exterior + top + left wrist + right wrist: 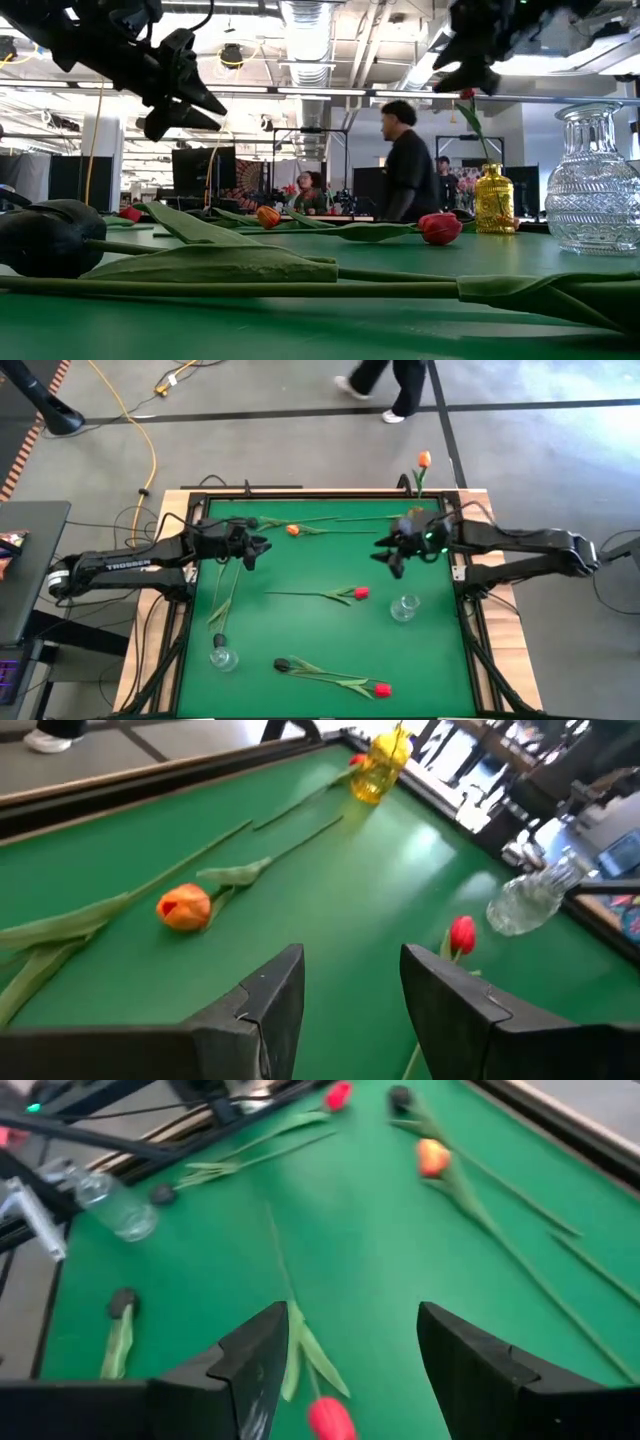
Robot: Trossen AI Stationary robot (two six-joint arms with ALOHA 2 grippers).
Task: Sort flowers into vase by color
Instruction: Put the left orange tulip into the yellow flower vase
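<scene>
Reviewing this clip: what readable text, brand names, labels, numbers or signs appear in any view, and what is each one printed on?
"TROSSEN": white lettering along the dark left robot arm, readable in the high view.
Dark right robot arm: no lettering legible.
Clear glass vases, yellow glass vase, artificial tulips, green table mat: no text on them.
Background room in the low view: screens and fixtures are too small and blurred to read anything.

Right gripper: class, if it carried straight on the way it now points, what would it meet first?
Probably the red tulip lying on the green mat just ahead of the right gripper, whose fingers stand open and empty. Depth is unclear, so it might touch bare mat first.
</scene>
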